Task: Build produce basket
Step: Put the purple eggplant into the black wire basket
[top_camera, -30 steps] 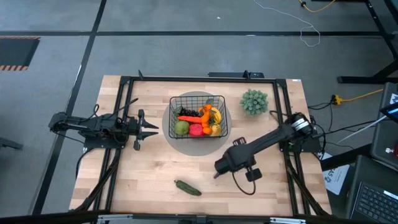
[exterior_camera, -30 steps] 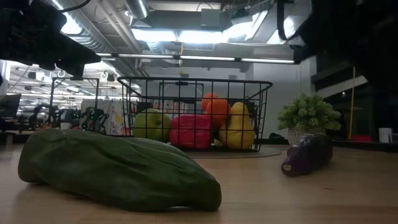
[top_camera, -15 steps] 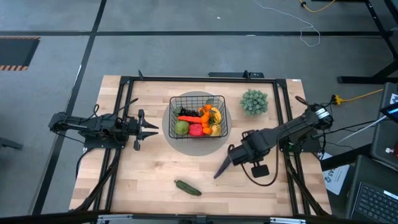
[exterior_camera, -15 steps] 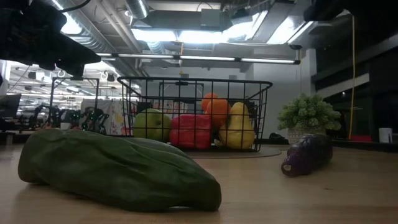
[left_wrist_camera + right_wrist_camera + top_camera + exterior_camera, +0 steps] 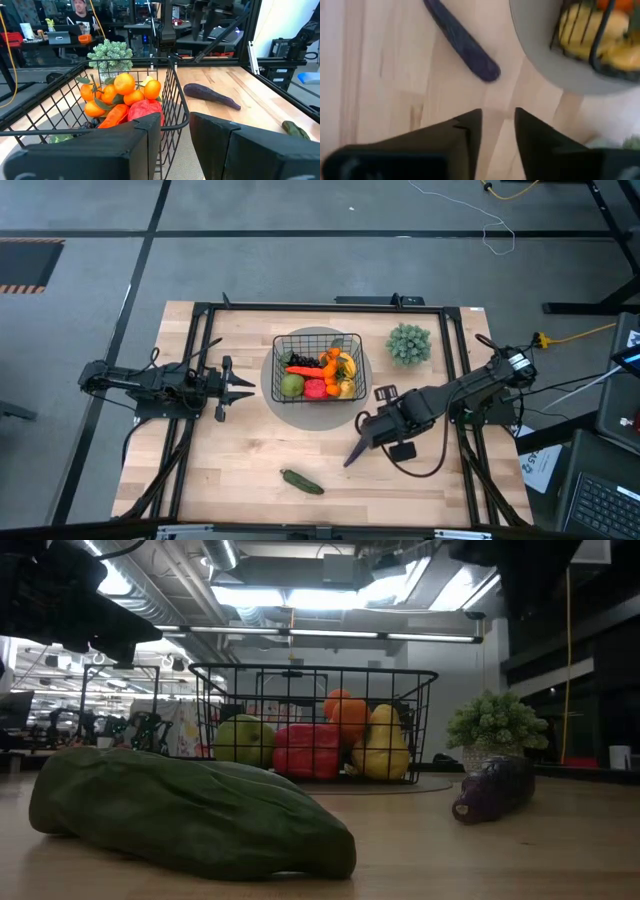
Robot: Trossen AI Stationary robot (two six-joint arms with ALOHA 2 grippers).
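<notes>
Right gripper (image 5: 366,421) hovers near the eggplant (image 5: 356,450), fingers slightly parted, holding nothing. Left gripper (image 5: 243,387) waits beside the basket (image 5: 316,367), part open. Basket mostly loaded; eggplant and cucumber (image 5: 301,481) left on the table (image 5: 230,470).

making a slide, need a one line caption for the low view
Cucumber lying in the foreground, eggplant on the table to its right, and the part-filled wire basket behind them.

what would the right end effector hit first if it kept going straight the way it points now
Probably the purple eggplant. The right end effector points across bare wood with the eggplant lying just ahead; the grey disc under the basket sits off to one side. Depth is unclear.
</notes>
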